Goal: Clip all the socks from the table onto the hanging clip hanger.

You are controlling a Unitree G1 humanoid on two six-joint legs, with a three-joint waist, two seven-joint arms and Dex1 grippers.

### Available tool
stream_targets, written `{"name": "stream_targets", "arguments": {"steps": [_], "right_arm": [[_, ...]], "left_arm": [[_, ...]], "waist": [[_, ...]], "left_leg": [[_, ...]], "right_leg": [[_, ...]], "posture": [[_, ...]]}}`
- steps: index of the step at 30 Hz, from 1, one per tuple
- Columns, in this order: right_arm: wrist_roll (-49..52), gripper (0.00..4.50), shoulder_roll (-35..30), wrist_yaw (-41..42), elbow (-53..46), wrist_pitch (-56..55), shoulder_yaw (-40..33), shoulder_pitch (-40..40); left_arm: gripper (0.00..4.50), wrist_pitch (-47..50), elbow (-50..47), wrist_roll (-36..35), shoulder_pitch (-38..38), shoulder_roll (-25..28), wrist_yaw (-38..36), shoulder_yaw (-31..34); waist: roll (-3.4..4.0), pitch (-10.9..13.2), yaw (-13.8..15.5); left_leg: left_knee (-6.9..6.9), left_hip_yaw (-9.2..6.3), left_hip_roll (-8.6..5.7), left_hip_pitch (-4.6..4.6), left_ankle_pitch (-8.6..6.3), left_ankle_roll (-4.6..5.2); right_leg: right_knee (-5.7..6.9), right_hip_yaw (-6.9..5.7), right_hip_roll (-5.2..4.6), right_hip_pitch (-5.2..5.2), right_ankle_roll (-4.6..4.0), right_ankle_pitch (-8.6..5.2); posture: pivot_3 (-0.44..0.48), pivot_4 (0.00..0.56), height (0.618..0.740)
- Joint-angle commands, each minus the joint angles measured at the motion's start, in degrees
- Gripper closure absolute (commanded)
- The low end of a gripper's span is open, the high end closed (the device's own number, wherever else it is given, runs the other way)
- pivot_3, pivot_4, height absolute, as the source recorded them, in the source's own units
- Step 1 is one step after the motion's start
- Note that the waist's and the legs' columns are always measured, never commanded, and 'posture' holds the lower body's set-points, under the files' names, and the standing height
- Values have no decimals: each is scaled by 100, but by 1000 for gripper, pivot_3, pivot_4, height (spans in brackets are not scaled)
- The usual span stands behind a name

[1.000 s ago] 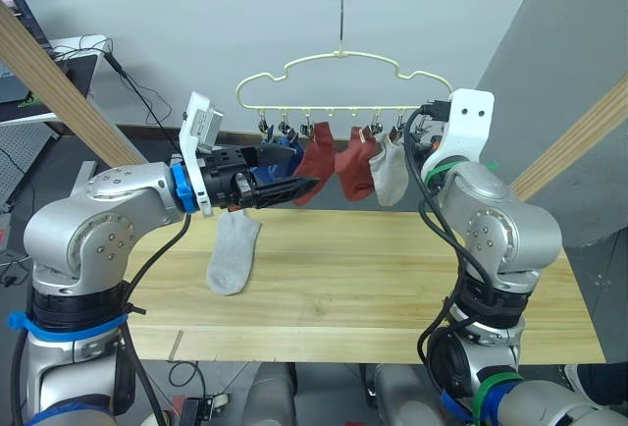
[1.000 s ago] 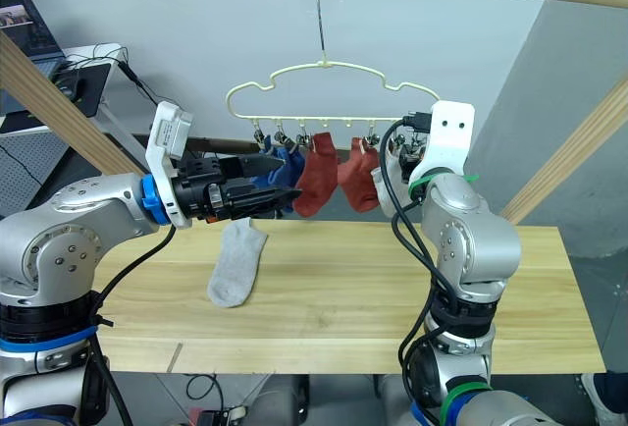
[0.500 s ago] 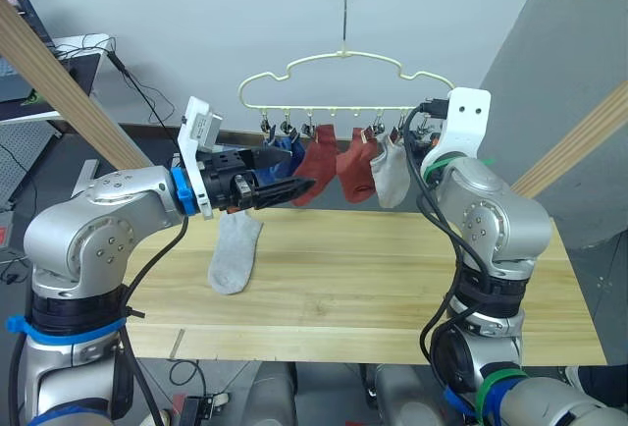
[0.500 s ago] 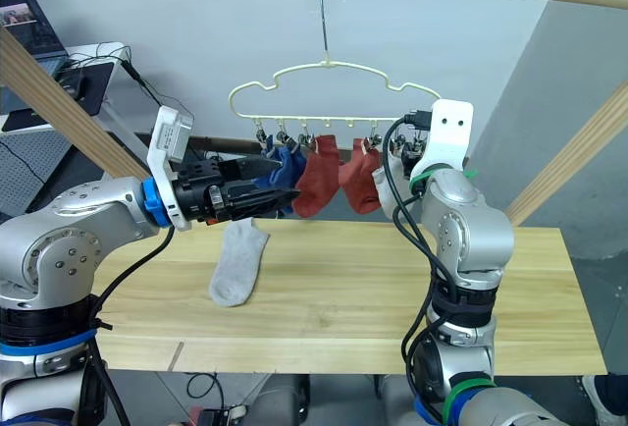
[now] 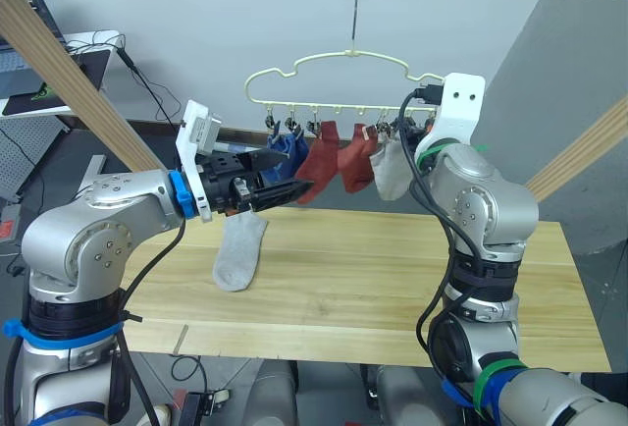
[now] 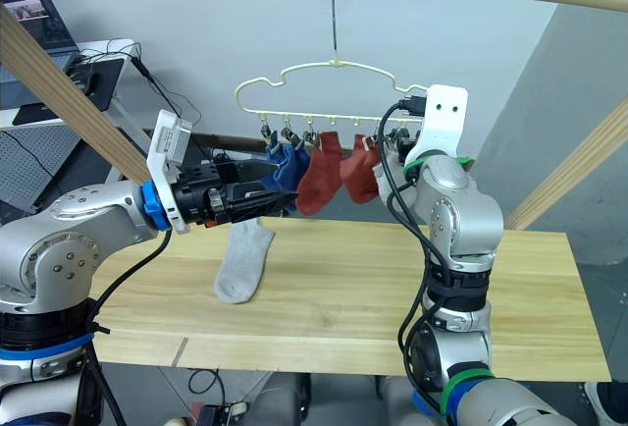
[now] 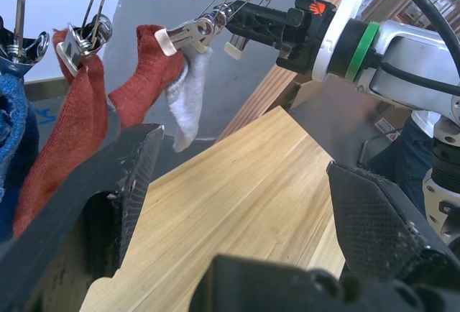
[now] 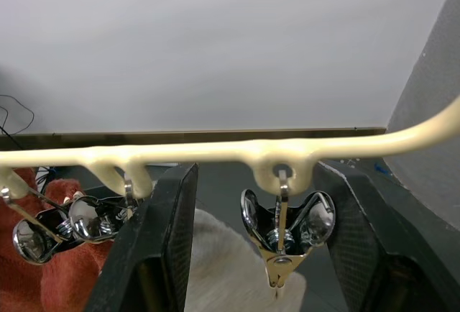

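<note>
Since a second ago we are seeing little real change: the whole picture is shifting a bit, so the camera is moving, while the grey sock on the worktop is lying where it was and our left arm is keeping its raised pose, but our right arm has moved a little to the left along the hanger.

Going left to right, our left hand is reaching toward the hung socks with its fingers spread and nothing between them, probably waiting to help at the hanger. Below it, one light grey sock is lying flat on the worktop, not yet clipped. Above, the clip hanger is hanging by its hook from the wooden pole, so its row of clips is dangling within reach of both arms. On it we are counting a bunch of blue fabric, which may be one sock or two, then two rust red socks, then one light grey sock. At the right end our right hand is standing with its fingers spread on either side of a free metal clip, seemingly ready to squeeze it open for the last sock.
</note>
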Motion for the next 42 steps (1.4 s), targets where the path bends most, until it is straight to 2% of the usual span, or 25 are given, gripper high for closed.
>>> {"name": "stream_targets", "arguments": {"steps": [1, 10, 17, 19, 25, 31, 35, 36, 42], "right_arm": [[-12, 1969, -14, -72, -140, -102, 30, -97], [-10, 1969, -45, -139, -165, -72, 37, -93], [-26, 4125, -63, -168, -165, -71, 47, -94], [-28, 4476, -64, -177, -165, -75, 47, -94], [-36, 4476, -83, -209, -163, -79, 35, -128], [-10, 4476, -86, -222, -186, -24, 27, -203], [15, 4476, -96, -226, -207, 23, 22, -247], [18, 4497, -97, -227, -216, 37, 19, -254], [26, 4497, -115, -224, -276, 117, -17, -291]], "left_arm": [[301, -104, -241, -95, 10, 88, 28, 141], [301, -139, -239, -88, 19, 81, 53, 121], [253, -146, -243, -72, 26, 82, 80, 115], [253, -148, -243, -68, 24, 79, 87, 116], [253, -145, -229, -40, 89, 144, 59, 146], [253, -394, -9, 476, 706, 383, 127, 39], [253, -1075, 661, 1504, 1169, 492, 337, -307], [126, -1249, 859, 1727, 1231, 491, 398, -373], [126, -2505, 2305, 2917, 1396, 381, 664, -714]], "waist": [[0, 0, 0], [0, 0, 0], [0, 0, 0], [0, 0, 1], [0, 0, 4], [0, 0, 1], [0, 0, 2], [0, 0, 0], [0, 0, 8]], "left_leg": [[0, 0, 0, 0, 0, 0], [0, 0, 0, 0, 0, 0], [0, 0, 0, 0, 0, 0], [0, 0, 0, 0, 0, 0], [0, 0, 0, 0, 0, 0], [-1, 0, 0, 1, 0, 0], [-1, 1, 0, 2, 0, 0], [-1, 1, 0, 3, 0, 0], [-2, 3, 0, 1, 0, 1]], "right_leg": [[0, 0, 0, 0, 0, 0], [0, 0, 0, 0, 0, 0], [0, 0, 0, 0, 0, 0], [0, 0, 0, 0, 0, 0], [0, 0, 0, 0, 0, 0], [0, 1, 0, 0, 0, 0], [0, 1, -1, 0, -1, 0], [0, 2, -1, 0, -1, 0], [-2, 2, -1, -4, -1, 0]], "posture": [[38, 251, 740], [38, 251, 740], [36, 248, 740], [36, 248, 740], [36, 248, 740], [36, 246, 740], [31, 245, 740], [31, 245, 740], [23, 250, 740]]}}
